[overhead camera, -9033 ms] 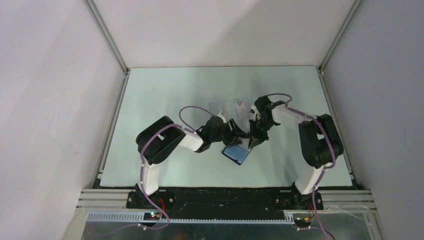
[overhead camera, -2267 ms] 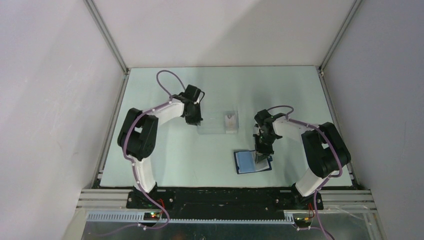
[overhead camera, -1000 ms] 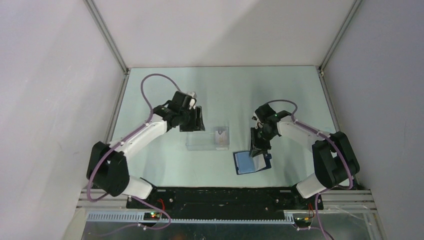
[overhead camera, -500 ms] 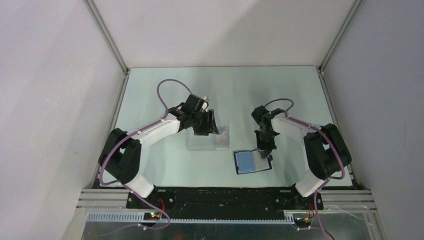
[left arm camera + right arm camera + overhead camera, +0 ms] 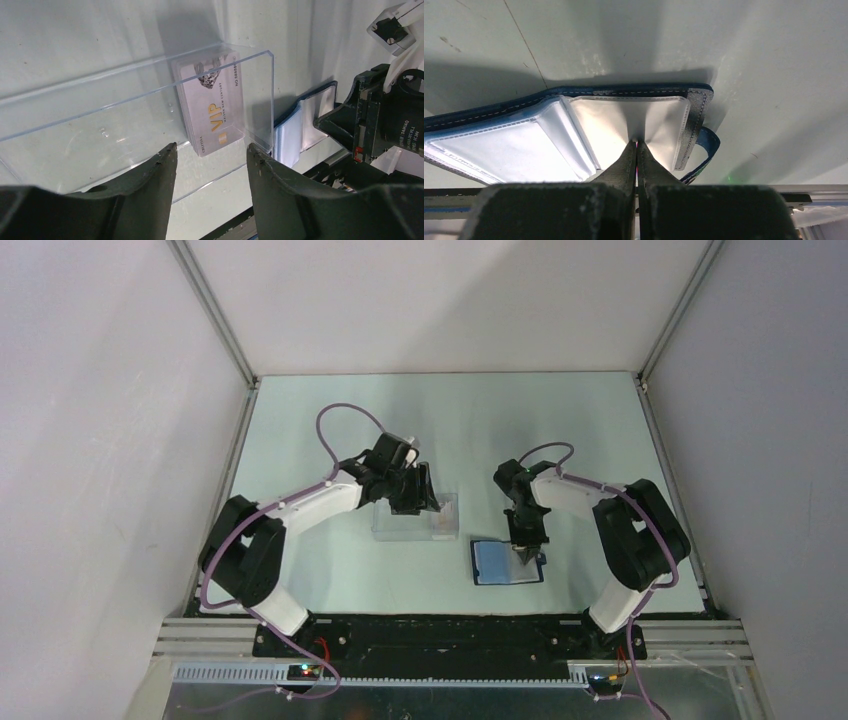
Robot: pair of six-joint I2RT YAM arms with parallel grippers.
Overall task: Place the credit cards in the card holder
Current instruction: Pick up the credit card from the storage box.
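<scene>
Top external view shows both arms reaching over the pale table (image 5: 330, 420). The left gripper (image 5: 418, 492) hangs above a clear box (image 5: 398, 527) that lies on its side. The credit cards (image 5: 444, 518) lie flat together as a small stack inside the right end of this box. In the left wrist view the top card is pale with gold "VIP" letters and a small dark mark near its top. The two dark fingers (image 5: 150, 185) stand widely apart, one on each side of the stack, and nothing is between them.

The card holder (image 5: 492, 565) lies open on the table, to the right of the box and nearer to the arm bases, well apart from the cards. The right gripper (image 5: 526, 550) points down at its right half. In the right wrist view the jaws are closed together. Their tips touch a pale inner leaf, which creases toward them; I cannot tell if the leaf is pinched.
</scene>
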